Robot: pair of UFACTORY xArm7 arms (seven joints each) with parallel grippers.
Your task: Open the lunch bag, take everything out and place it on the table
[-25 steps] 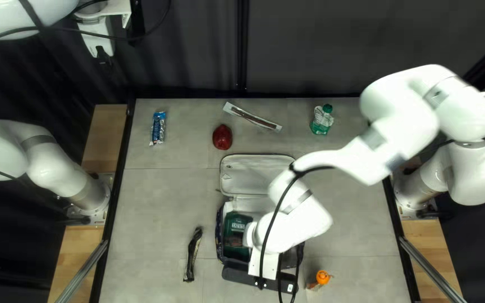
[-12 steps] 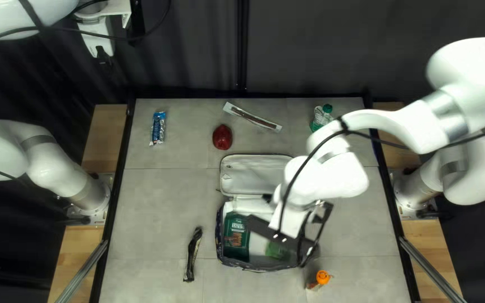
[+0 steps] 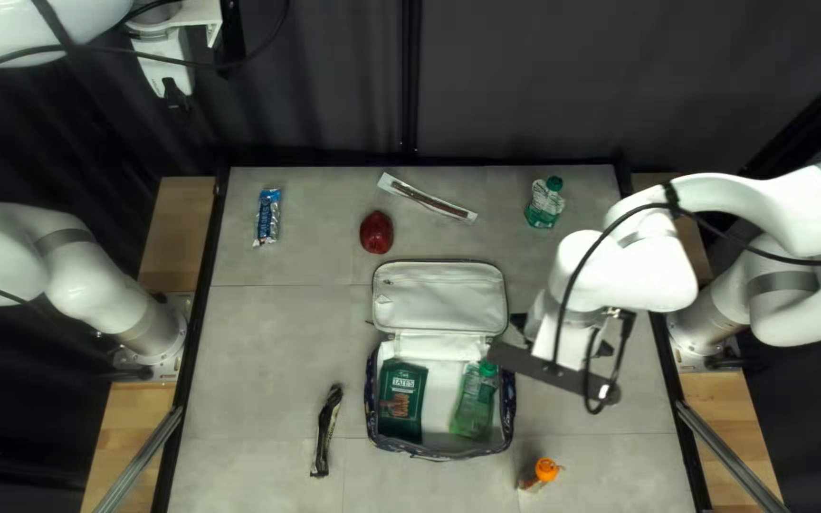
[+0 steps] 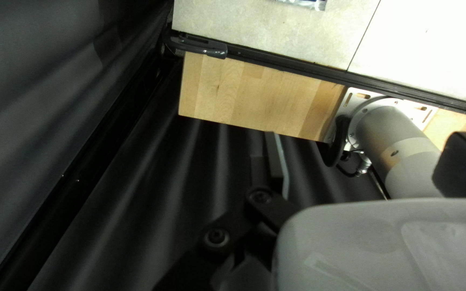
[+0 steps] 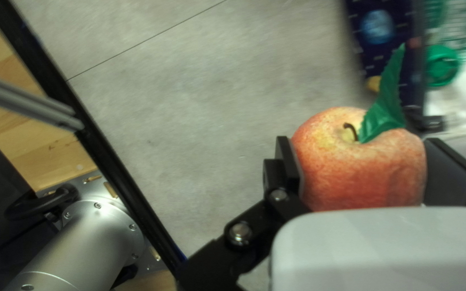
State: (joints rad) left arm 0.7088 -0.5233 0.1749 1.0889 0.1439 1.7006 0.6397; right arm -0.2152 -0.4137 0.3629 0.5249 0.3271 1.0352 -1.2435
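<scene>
Your right gripper (image 5: 366,178) pinches the apple (image 5: 354,169) across its sides, just beside the lunch bag (image 3: 439,296). It looks light, firm and rounded, so grip its widest middle, clear of the leaf (image 5: 382,105).

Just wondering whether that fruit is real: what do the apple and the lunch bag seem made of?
The apple is probably fake, foam or plastic, with a matte finish: its red-yellow skin looks finely grainy, and its green leaf is stiff and serrated. The lunch bag looks soft, with a smooth white lining, likely wipeable plastic, and dark printed fabric outside.
</scene>
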